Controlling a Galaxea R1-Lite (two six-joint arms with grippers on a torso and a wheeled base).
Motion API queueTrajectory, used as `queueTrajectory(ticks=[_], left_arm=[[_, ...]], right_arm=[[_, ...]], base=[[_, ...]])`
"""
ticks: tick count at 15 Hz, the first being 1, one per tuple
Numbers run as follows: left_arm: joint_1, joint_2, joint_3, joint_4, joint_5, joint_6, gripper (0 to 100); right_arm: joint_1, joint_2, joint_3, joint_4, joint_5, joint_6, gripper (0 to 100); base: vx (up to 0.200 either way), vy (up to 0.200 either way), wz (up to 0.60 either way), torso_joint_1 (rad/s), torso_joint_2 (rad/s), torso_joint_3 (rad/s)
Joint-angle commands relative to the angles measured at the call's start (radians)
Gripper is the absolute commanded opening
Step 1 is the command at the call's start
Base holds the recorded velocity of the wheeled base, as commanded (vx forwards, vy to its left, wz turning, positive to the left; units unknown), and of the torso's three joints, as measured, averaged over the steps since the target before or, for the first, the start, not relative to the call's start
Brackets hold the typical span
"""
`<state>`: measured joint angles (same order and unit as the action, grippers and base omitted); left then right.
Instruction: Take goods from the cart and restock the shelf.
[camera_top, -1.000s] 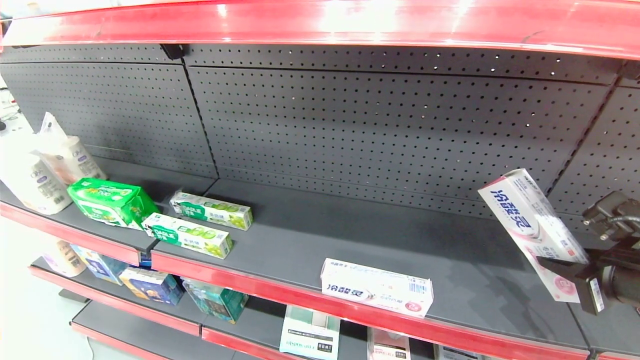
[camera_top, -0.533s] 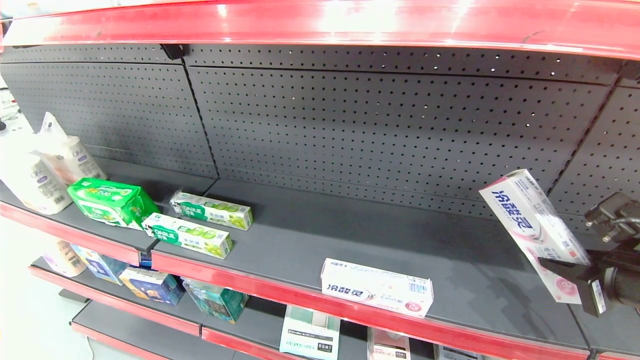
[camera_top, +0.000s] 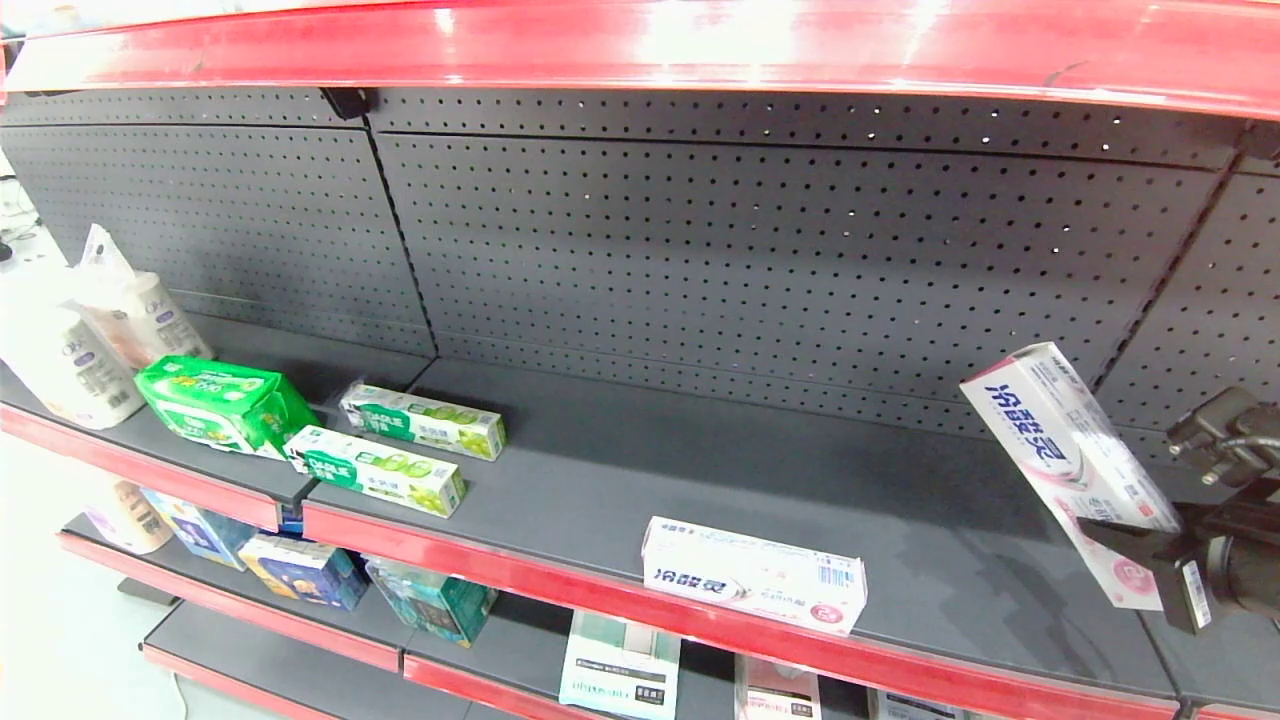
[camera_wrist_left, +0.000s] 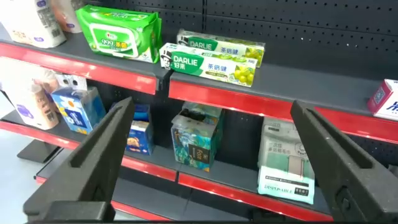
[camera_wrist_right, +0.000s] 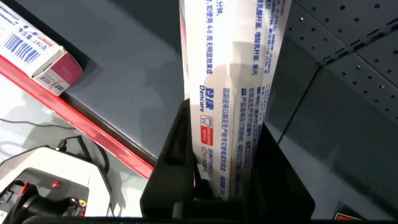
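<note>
Right pincer (camera_top: 1140, 548) and its load have drifted a touch down and to the right over the last second, barely anything. It's clamped on the lower end of a white-pink toothpaste box (camera_top: 1065, 450). The box sticks up out of the jaws, tilted, top leaning to the robot's left, over the grey shelf (camera_top: 700, 450). It's probably not touching the deck, but that's hard to tell from this angle. A matching toothpaste box (camera_top: 752, 572) lies flat at the shelf's front lip, well left of that pincer. Left pincer (camera_wrist_left: 211, 107) is spread wide and holds nothing; two green toothpaste boxes (camera_wrist_left: 208, 65) sit above and beyond its fingers.
</note>
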<state>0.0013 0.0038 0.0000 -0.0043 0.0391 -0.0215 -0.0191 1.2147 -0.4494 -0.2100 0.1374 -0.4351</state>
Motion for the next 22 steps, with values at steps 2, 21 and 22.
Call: queueTrajectory(ticks=[2,21,22], left_arm=[[0.000,-0.002,0.000,0.000,0.001,0.000,100],[0.000,-0.002,-0.002,0.000,0.001,0.000,100],[0.000,-0.002,-0.002,0.000,0.001,0.000,100]], right_arm=[[0.001,0.029,-0.011,-0.002,0.001,-0.002,0],[0.018,0.575,-0.302,-0.062,0.226,-0.381,0],[0.018,0.575,-0.302,-0.062,0.226,-0.381,0]], base=[[0.000,0.000,0.00,0.000,0.00,0.000],[0.000,0.000,0.00,0.000,0.00,0.000],[0.000,0.000,0.00,0.000,0.00,0.000]])
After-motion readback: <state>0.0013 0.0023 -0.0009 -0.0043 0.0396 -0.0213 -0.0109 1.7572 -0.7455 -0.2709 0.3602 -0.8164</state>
